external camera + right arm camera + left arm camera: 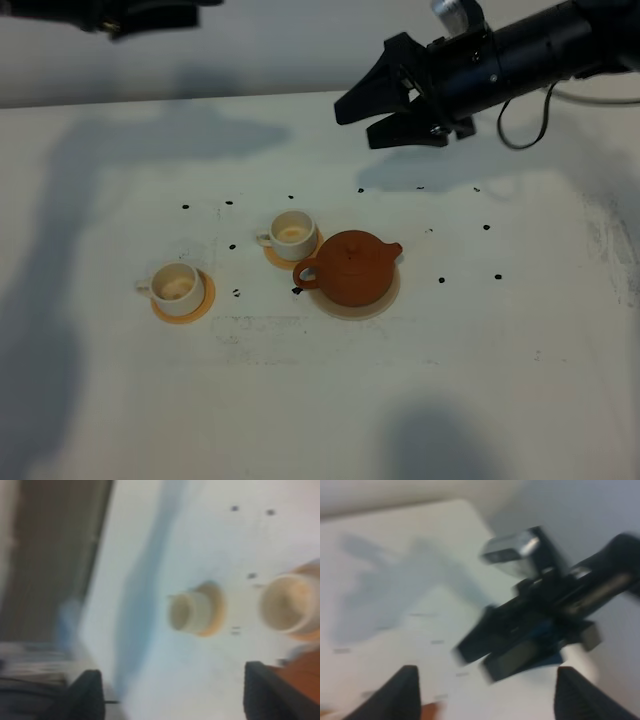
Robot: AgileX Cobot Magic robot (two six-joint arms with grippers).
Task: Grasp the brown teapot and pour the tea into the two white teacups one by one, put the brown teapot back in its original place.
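The squat reddish-brown clay teapot [350, 268] with a knobbed lid stands upright on the flat round pale beige disc [386, 302], a little right of the middle of the white table [480, 380]. Its loop handle points to the left of the high view and its short spout to the right. Just beside the handle, a little further back, the first small white ceramic cup [292, 231] sits on a small orange coaster [274, 256]. The second small white ceramic cup [176, 284] sits on its own orange coaster [190, 313], further left and nearer the front, apart from the teapot. Both cups are upright.

The right gripper [358, 127] hangs in the air behind the teapot and touches nothing. Its two black fingers are spread wide and hold nothing.

The left gripper [487, 702] is high at the back left, almost outside the high view. In its blurred wrist view the fingers [402, 695] stand wide apart with nothing between them.

Small black marks [441, 280] dot the table.
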